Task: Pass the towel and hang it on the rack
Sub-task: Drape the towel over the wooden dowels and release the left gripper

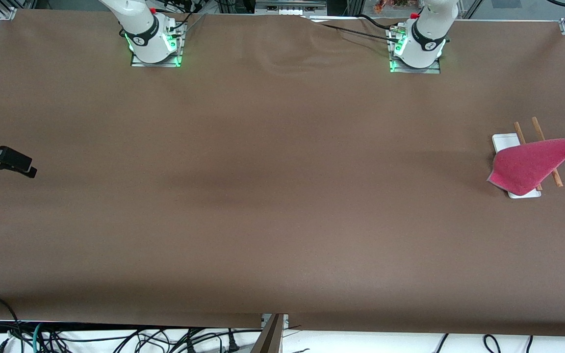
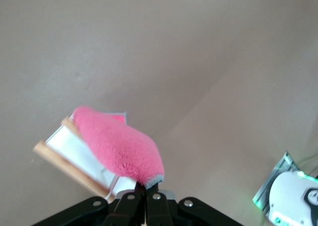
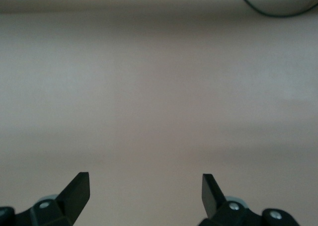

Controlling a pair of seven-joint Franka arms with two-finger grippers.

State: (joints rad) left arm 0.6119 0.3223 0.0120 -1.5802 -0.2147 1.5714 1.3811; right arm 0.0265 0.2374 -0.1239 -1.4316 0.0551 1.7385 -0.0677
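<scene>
Fingers of the left gripper (image 2: 147, 192) pinch a corner of the towel (image 1: 527, 164), hanging above the rack (image 1: 504, 142) near the surface's edge; draping and release remain. The right gripper (image 3: 145, 191) waits, fingers wide.

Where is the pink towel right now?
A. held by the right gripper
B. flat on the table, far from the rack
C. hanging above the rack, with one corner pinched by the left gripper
C: the towel hangs above the rack rods, and the left gripper has its jaws shut on one corner.
</scene>
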